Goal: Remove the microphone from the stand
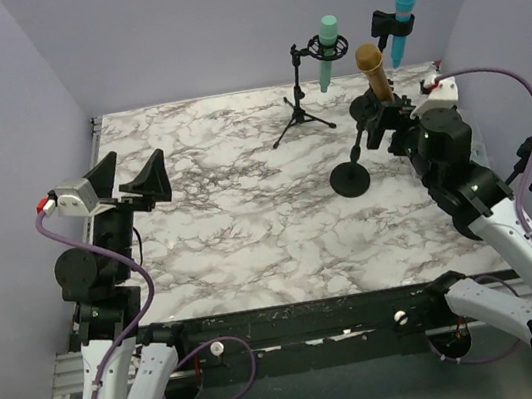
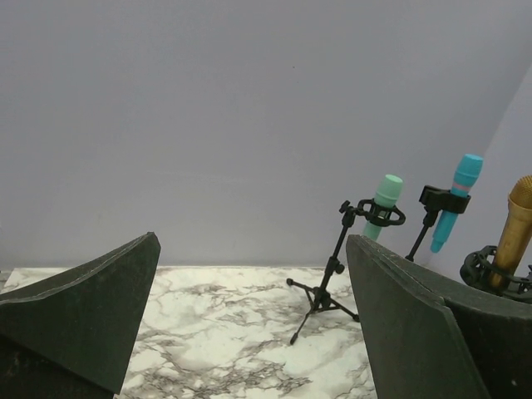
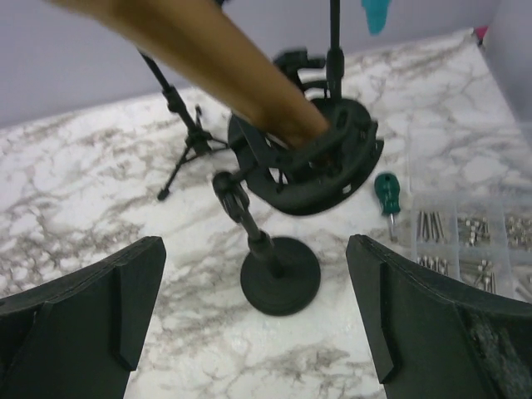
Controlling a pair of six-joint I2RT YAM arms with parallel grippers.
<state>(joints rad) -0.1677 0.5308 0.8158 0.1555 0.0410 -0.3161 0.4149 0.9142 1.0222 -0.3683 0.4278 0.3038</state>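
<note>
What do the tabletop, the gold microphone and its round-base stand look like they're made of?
The tabletop is white with grey veining, a marble look; whether it is real stone or a printed laminate cannot be told. The gold microphone has a smooth satin gold body, probably painted metal or plastic. The round-base stand is matte black with a dull sheen, likely coated metal.

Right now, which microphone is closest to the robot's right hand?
The gold microphone, tilted in the round-based stand just ahead of the open right gripper. The mint green microphone and the blue microphone sit farther back.
</note>
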